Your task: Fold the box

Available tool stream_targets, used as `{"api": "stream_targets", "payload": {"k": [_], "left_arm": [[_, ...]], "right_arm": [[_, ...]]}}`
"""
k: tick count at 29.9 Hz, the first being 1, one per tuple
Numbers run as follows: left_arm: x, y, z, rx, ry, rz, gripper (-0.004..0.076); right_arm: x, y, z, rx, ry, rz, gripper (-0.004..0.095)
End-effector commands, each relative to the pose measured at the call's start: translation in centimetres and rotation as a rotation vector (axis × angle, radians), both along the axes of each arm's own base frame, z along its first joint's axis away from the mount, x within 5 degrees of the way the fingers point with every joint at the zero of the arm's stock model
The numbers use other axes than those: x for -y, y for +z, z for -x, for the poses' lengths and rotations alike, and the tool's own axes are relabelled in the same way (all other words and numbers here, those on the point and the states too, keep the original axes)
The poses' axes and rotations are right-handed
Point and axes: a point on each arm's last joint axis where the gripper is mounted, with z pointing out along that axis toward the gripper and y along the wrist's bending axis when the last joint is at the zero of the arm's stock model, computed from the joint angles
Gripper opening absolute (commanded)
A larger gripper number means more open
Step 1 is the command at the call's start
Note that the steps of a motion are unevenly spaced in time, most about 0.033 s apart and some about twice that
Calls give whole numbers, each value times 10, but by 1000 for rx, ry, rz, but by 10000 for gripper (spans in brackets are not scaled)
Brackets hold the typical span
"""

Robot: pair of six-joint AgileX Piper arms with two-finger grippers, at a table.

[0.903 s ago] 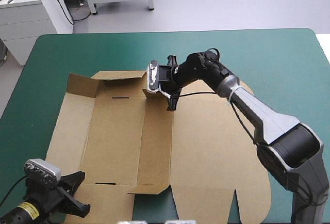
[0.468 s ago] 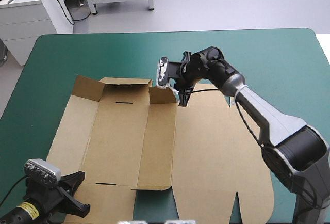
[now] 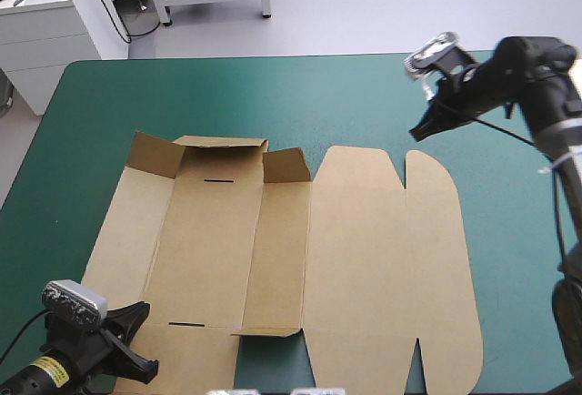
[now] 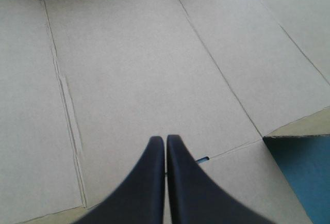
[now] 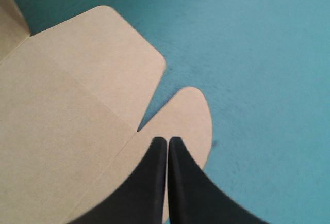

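Jaws together; box (image 3: 382,258) mostly flat

**Layout of Parts on the Worktop**

The box (image 3: 364,258) lies spread open on the worktop (image 3: 273,95), toward its near edge and slightly left of centre. Three short flaps (image 3: 223,147) stand raised along the far edge of the box's left half. The left fingers (image 4: 152,182) sit over the near left corner of the box, pointing toward its far edge. The right fingers (image 5: 178,182) hang above the far right corner of the box.
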Motion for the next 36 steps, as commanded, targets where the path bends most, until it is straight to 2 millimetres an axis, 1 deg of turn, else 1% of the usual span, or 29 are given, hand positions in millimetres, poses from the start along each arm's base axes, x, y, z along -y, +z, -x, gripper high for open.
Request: {"api": "stream_targets", "payload": {"k": [1,2,3,4,5,7,8,9,10,12,16,18,22,26,31,34,36], "left_arm": [[1,12,-3,64,5,42,-8],[1,12,-3,64,5,42,-8],[1,12,-3,64,5,42,-8],[1,12,-3,64,5,42,-8],[1,12,-3,64,5,42,-8],[1,12,-3,64,5,42,-8],[1,12,-3,64,5,42,-8],[1,12,-3,62,4,41,-8],[1,12,-3,60,6,44,-8],[2,11,-3,55,6,43,-8],[4,13,-10,-3,23,51,-8],[6,17,-16,-36,29,53,-8],[13,32,-34,-116,26,29,-8],[22,50,-61,-180,59,37,-8],[28,66,-96,-184,83,-23,-4],[28,74,-118,-192,123,-62,18],[21,78,-135,-205,175,-54,18]], "right_arm": [[41,44,49,96,-203,-113,-17],[51,43,56,94,-254,-106,-17],[62,46,71,105,-318,-102,-17],[69,43,80,95,-363,-100,-17],[74,38,90,82,-395,-102,-17],[80,31,116,72,-456,-118,-18],[81,23,125,53,-476,-124,-18],[79,20,135,51,-486,-128,-17],[77,10,144,29,-497,-132,-17],[73,0,162,16,-508,-142,-18],[66,-20,188,-11,-514,-149,-17],[63,-28,198,-18,-516,-150,-18],[60,-37,210,-10,-518,-152,-19],[59,-40,213,-11,-517,-156,-19],[56,-39,212,-10,-499,-185,-19],[55,-39,212,-9,-490,-193,-19],[55,-39,212,-9,-490,-193,-19]]}}
